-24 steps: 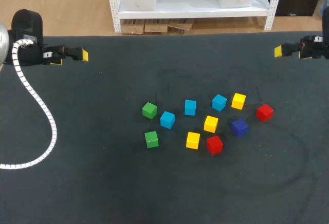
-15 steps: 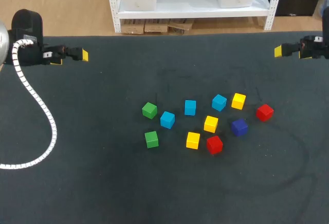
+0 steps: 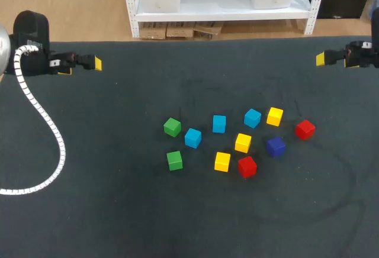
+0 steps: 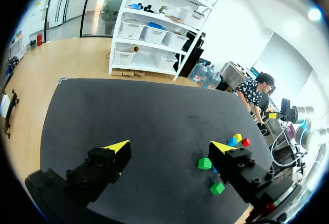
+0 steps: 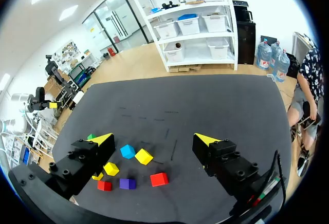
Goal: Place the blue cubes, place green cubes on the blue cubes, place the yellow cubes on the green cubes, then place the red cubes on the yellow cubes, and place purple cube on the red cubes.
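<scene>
The left gripper (image 4: 169, 147) has two black, blocky fingers (image 4: 103, 165), each studded with round screw heads and capped by a wedge-shaped yellow tip. A small red-and-green marking sits at the base of one finger. The right gripper (image 5: 154, 139) is built the same way — black blocks, yellow wedges, and a thin black cable (image 5: 271, 172) looping behind one finger. Behind the left fingers, the left arm (image 3: 31, 36) is a rounded black housing, and a white spiral-wrapped cable (image 3: 59, 145) trails from it.
</scene>
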